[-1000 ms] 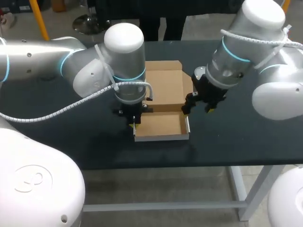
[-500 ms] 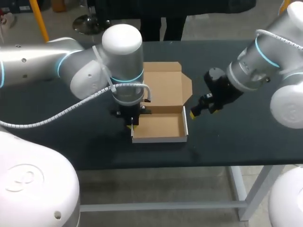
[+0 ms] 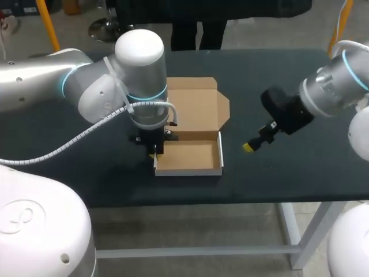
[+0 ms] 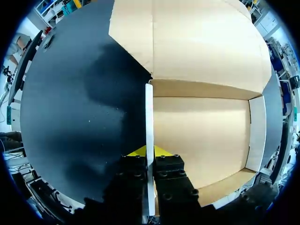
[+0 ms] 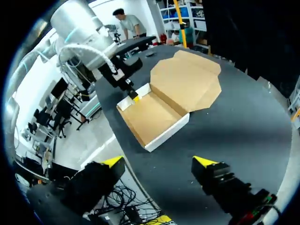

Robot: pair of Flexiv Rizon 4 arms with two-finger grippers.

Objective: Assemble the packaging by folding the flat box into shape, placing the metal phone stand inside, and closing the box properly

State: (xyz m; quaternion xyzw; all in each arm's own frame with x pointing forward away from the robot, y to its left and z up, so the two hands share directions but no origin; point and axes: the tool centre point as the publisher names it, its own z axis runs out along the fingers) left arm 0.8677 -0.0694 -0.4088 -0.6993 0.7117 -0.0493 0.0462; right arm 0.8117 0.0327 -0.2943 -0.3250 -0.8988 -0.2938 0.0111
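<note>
Squarely at the open cardboard box [image 3: 190,157] in the middle of the tabletop [image 3: 288,173], the left arm points straight down, its left gripper [image 3: 153,154] clamping the box's left wall between both fingers. Well off to the right, the right gripper [image 3: 249,147] hangs tilted, fingers spread wide, empty.

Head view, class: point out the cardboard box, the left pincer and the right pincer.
cardboard box [image 3: 188,157], head view, bare tray floor
left pincer [image 3: 153,154], head view, between its fingertips
right pincer [image 3: 249,148], head view, between its fingertips

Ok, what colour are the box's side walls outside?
White walls outside, brown cardboard inside the box; right wrist view shows it best.
</note>
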